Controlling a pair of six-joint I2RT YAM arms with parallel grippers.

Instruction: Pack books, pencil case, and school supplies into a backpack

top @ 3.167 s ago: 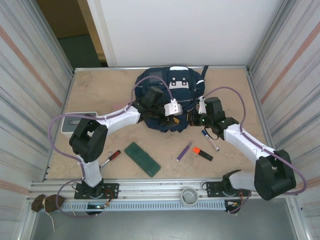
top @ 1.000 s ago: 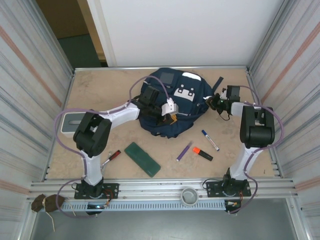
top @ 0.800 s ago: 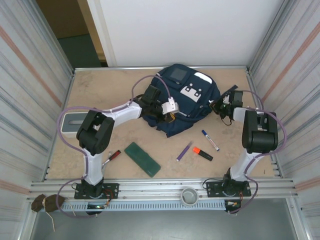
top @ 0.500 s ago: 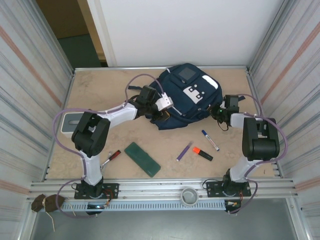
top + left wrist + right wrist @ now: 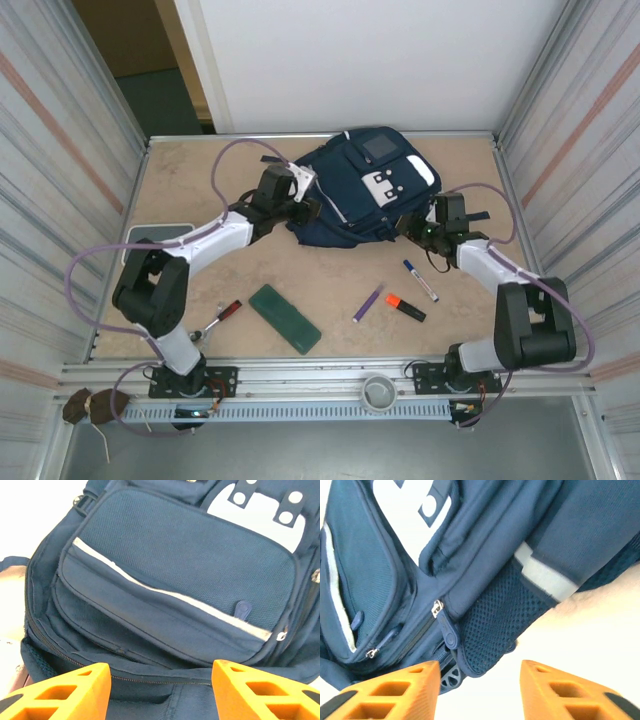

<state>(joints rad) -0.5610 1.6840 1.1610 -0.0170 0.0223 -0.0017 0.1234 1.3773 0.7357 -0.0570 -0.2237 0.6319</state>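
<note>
Where left end effector point(image 5: 159, 679) gapes, backpack point(image 5: 185, 565) just ahead.

The large navy-blue fabric backpack point(image 5: 190, 570) runs off every edge of the left wrist view, and off the top and both side edges of the right wrist view. The orange fingers point(image 5: 60, 690) of the left gripper point(image 5: 160, 667) and those of the right gripper point(image 5: 480, 666) are cut off by the bottom edges. In the top view, the left arm point(image 5: 215, 235) covers part of a flat grey box point(image 5: 165, 236).
</note>
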